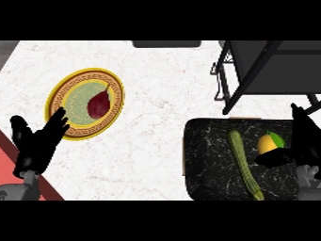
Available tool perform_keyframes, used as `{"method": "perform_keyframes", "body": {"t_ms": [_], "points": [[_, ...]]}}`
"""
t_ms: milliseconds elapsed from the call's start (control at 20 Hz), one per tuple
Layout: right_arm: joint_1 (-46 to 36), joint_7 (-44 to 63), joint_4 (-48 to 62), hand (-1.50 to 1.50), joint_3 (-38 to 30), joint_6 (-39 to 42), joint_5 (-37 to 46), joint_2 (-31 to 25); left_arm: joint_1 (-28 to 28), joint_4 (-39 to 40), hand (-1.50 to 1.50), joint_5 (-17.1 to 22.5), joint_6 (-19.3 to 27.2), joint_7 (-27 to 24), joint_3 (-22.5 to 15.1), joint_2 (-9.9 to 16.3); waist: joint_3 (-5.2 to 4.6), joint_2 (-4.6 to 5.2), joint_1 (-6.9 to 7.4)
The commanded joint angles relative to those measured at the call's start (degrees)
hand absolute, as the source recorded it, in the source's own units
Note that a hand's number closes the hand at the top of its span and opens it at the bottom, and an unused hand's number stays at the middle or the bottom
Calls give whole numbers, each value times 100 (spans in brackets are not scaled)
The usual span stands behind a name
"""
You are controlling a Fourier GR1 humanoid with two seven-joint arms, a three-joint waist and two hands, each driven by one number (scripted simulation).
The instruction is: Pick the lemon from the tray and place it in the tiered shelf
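Lemon (270, 142) lies on the dark tray (204, 155), beside the cucumber (244, 164). Right hand (308, 143) is open around it, thumb just below, nothing held yet. Advise closing squarely before lifting toward the tiered shelf (281, 61). Left hand (37, 141) rests open.

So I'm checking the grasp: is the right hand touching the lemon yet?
Touching. In the head view the right hand has its thumb against the lemon's lower end, with no gap between them; the lemon lies on the tray.
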Motion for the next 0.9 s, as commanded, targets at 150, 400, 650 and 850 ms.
{"method": "perform_keyframes", "body": {"t_ms": [150,400,650,850], "points": [[-43,-248,433,-150,-269,-129,401,327,554,-160,0,-64,-181,-132,43,-138,-68,32,6],[-33,-1075,1083,-150,-476,-484,488,452,-29,502,0,-317,-1,-159,39,-424,-68,46,-33],[187,-1123,1018,-150,-371,-566,652,874,429,-593,0,-259,13,405,44,-389,-67,29,-6],[-197,-1734,1637,150,2,596,369,344,486,-418,0,-369,14,173,17,-386,-66,36,50]]}}
